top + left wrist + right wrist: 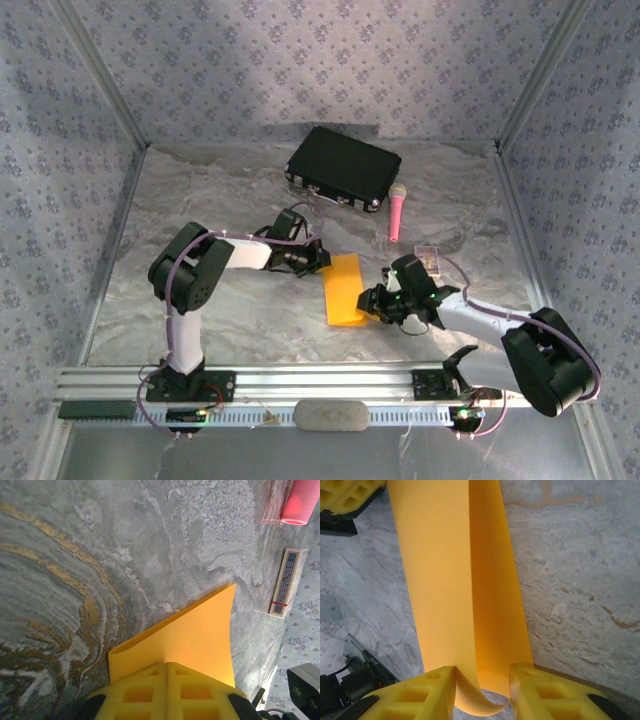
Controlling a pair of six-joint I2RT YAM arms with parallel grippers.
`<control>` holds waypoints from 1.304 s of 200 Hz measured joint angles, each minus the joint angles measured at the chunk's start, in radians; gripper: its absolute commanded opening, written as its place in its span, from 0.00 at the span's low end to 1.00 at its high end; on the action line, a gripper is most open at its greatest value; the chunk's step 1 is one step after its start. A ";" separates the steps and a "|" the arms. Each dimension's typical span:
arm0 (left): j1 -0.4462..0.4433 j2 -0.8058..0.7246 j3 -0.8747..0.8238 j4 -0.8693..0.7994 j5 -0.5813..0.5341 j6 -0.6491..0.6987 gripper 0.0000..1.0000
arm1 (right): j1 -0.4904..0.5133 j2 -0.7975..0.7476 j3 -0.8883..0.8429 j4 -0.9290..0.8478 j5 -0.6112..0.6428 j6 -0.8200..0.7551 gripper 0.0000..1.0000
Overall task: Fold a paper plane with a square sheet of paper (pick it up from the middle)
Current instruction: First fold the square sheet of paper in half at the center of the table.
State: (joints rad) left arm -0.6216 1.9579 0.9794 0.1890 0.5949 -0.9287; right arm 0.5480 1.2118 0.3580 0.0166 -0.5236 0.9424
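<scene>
The left hand (166,667) hides the near end of the square sheet of paper (195,630); the top edge crops the pink microphone (300,502); print on the small box (285,582) is too small to read.

The middle of the bench (200,190) is taken up. The sheet of paper (345,290) spans from the left hand (320,262), pinched shut on its far end, to the right hand (372,305), so nothing passes straight across there. Behind it the black case (343,167) blocks the far centre. The pink microphone (396,212) lies just beside the case's right corner, and a small flat box (428,260) sits near the right wrist (a tight pocket, that one). Left of the left arm's elbow the marbled surface lies open to the far corner. So does the strip between the paper and the near rail (300,383), and the far right up to the wall (560,150).
</scene>
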 measured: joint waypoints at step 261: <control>-0.003 -0.261 -0.023 -0.083 -0.047 0.044 0.63 | -0.076 0.193 0.032 0.235 -0.095 -0.022 0.04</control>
State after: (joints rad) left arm -0.6243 1.6974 0.9562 0.1062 0.5476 -0.8848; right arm 0.4725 1.4044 0.3901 0.2520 -0.6186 0.9207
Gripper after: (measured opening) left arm 0.596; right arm 0.056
